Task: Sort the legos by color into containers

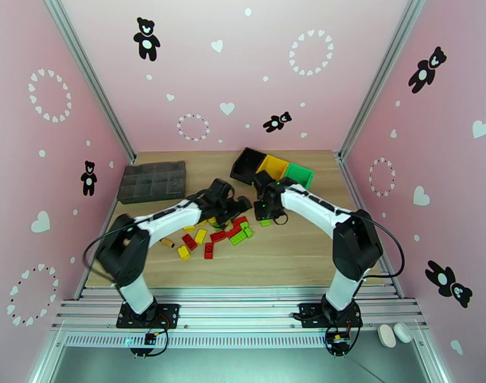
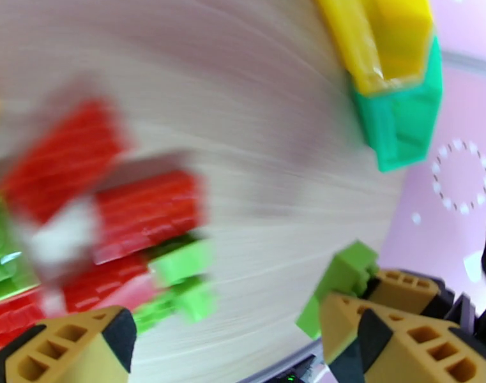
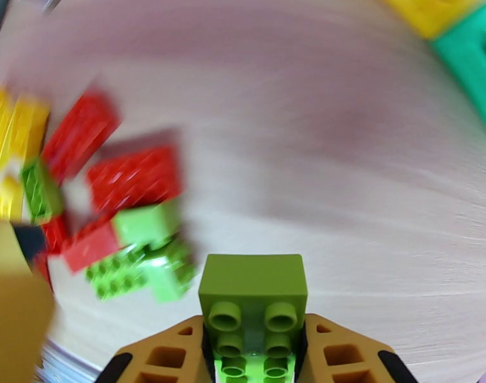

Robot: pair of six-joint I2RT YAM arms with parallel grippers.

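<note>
Red, yellow and green legos lie in a loose pile on the wooden table, blurred in the left wrist view and the right wrist view. My right gripper is shut on a green lego at the pile's right edge; the top view shows that gripper near the containers. The containers stand in a row at the back: black, yellow and green. Over the pile's far side my left gripper is open with nothing between its fingers.
A dark grey organizer tray sits at the back left. An orange-handled screwdriver lies left of the pile. The two grippers are close together. Bare wood stretches in front of the pile and to the right.
</note>
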